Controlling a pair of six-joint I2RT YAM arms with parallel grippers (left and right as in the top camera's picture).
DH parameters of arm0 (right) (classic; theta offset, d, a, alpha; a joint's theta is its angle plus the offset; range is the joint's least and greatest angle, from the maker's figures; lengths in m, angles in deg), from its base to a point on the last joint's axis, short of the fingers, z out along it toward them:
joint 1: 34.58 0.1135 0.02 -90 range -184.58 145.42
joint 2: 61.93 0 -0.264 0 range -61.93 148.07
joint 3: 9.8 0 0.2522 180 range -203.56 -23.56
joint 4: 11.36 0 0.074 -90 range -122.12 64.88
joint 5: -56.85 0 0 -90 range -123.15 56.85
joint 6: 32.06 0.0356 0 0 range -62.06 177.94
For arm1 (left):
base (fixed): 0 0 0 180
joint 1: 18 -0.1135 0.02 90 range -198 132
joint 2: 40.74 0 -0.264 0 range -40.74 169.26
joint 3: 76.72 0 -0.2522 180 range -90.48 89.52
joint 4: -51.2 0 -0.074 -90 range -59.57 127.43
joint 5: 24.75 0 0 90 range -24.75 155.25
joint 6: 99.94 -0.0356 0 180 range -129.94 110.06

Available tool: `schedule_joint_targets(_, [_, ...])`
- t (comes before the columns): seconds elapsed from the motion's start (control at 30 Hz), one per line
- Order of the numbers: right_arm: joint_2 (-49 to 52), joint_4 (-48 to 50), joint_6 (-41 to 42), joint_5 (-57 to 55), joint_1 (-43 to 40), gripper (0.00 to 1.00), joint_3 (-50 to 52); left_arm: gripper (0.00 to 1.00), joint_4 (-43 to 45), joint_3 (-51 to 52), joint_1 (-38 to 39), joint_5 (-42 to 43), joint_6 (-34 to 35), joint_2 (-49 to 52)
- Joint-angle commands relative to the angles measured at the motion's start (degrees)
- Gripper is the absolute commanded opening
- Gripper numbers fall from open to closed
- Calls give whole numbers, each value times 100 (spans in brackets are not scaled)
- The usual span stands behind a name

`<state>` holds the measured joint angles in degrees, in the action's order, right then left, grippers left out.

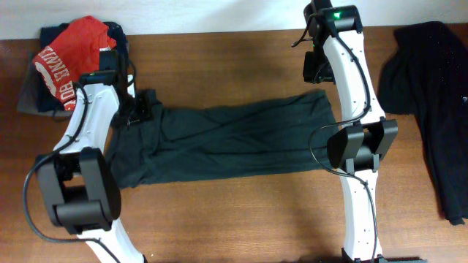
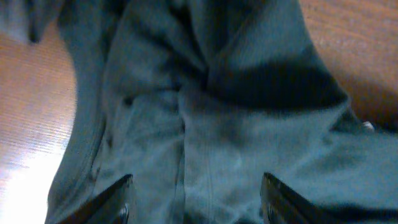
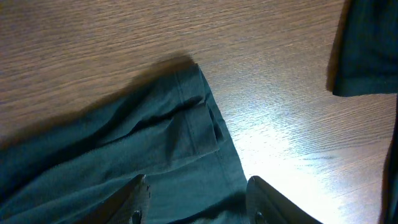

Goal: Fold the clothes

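T-shirt (image 2: 236, 143) blurred up close, right fingers (image 3: 135, 198) cropped

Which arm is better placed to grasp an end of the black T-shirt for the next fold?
Probably right: the right gripper, open, hangs over the T-shirt's flat hem corner; the left gripper faces bunched cloth.

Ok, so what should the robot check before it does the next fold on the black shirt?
1. Left gripper let go: jaws apart above the cloth, ok.
2. Right gripper let go: jaws apart, ok.
3. Black T-shirt lying as one long band across the table: ok.
4. Band smooth: wrinkled, and bunched near the left gripper, not ok.
5. Red tee clear of it: apart, ok.
6. Other dark garment clear of it: apart, ok.
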<state>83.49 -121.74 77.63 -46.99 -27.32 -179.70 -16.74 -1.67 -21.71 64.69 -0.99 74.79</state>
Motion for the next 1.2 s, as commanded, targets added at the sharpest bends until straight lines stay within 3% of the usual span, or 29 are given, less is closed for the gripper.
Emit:
schedule_joint_targets(0.0, [-256, 50, 28, 11, -22, 55, -105, 64, 363, -79, -9, 83, -776, 278])
schedule_joint_targets(0.13, [-256, 149, 28, 13, -22, 55, -105, 64, 793, -79, -9, 503, -1473, 413])
schedule_joint_targets(0.6, [-256, 188, 28, 13, -22, 55, -103, 62, 994, -79, -9, 721, -2065, 651])
schedule_joint_targets(0.77, [-256, 190, 28, 13, -22, 55, -98, 38, 975, -79, -9, 721, -2127, 651])
schedule_joint_targets(0.97, [-256, 197, 28, 11, -22, 55, -94, 24, 831, -81, -9, 715, -2092, 623])
schedule_joint_targets(1.17, [-256, 262, 31, 13, -22, 56, -94, 2, 306, -214, -9, 669, -1967, 428])
